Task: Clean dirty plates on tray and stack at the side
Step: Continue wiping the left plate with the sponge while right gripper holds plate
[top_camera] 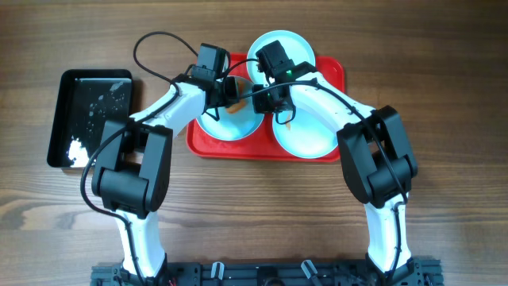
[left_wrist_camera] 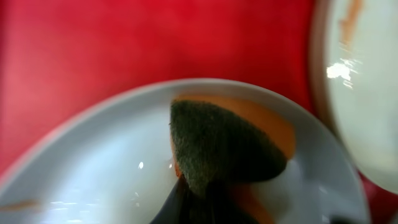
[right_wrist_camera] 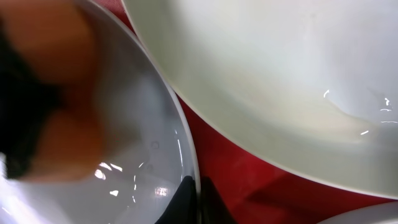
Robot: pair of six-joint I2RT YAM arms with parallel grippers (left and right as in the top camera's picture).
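Overhead: the red tray [top_camera: 335, 73] carries everything I am washing. The left plate [top_camera: 234, 131] lies directly under my left gripper [top_camera: 232, 99]. The back plate [top_camera: 300, 46] sits beyond both tools, and the right plate [top_camera: 313, 135] is just outboard of my right gripper [top_camera: 267, 102]. Well away on the left gripper's outer side, on the table [top_camera: 262, 214], the black tray [top_camera: 59, 119] holds white scraps [top_camera: 77, 151] and specks.

Left wrist: the left gripper [left_wrist_camera: 196, 202] is clamped narrow on a sponge [left_wrist_camera: 217, 143], which has an orange body and a dark green scouring face. The sponge rests on the left plate [left_wrist_camera: 93, 174] just ahead of the fingertips. To the tool's right, a neighbouring plate [left_wrist_camera: 367, 106] shows a brownish smear [left_wrist_camera: 349, 22]. I cannot tell which of the other two it is.

Right wrist: the right gripper [right_wrist_camera: 196, 202] is closed down, its dark fingers [right_wrist_camera: 177, 208] pinching the rim of the left plate [right_wrist_camera: 143, 143]. The sponge [right_wrist_camera: 62, 93] is an orange blur off to the tool's left. The back plate [right_wrist_camera: 280, 81] fills the view ahead and right, with a strip of red tray [right_wrist_camera: 249, 180] between it and the left plate.
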